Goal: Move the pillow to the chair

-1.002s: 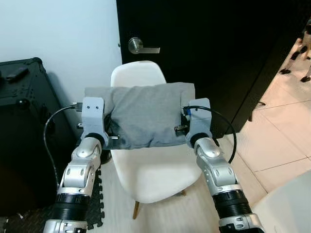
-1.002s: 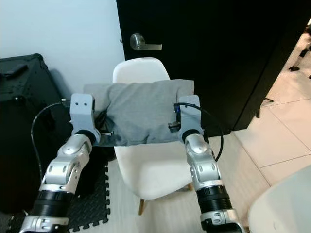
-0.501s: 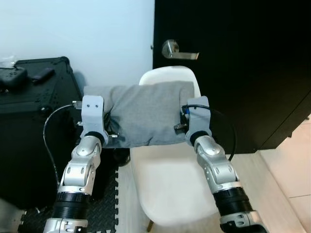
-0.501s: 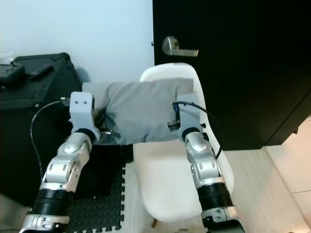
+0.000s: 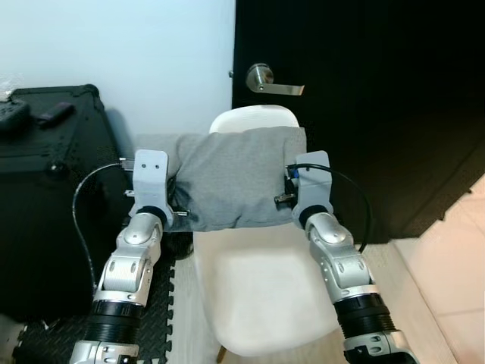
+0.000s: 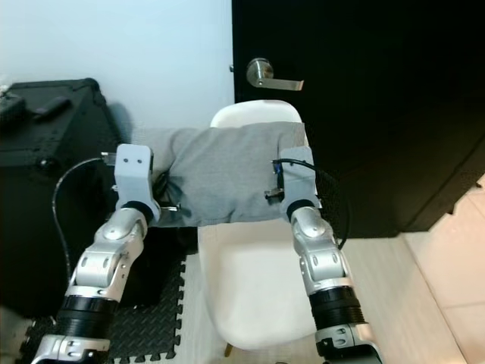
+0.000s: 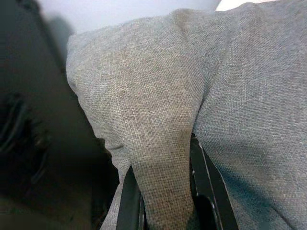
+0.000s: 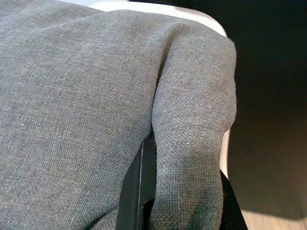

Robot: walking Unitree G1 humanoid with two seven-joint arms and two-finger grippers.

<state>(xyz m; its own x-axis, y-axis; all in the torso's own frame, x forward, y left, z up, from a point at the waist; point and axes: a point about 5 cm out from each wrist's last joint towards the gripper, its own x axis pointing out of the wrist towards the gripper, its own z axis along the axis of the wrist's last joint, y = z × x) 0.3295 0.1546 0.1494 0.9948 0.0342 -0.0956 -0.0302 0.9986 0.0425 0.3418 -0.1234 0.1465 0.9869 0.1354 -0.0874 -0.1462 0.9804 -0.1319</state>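
Grey pillow [image 5: 235, 178] held above the white chair [image 5: 261, 292], left gripper [image 7: 165, 201] and right gripper [image 8: 180, 201] each pinching a corner fold; uneven release risks sliding off the seat.

The soft grey fabric pillow [image 5: 236, 178] hangs above the seat of the white moulded plastic chair [image 5: 261, 292], in front of its backrest. The left gripper [image 7: 165, 211] pinches the pillow's left end, the right gripper [image 8: 180, 201] its right end. A black door [image 5: 364, 91] stands behind the chair; a black hard case [image 5: 45, 189] stands to its left.
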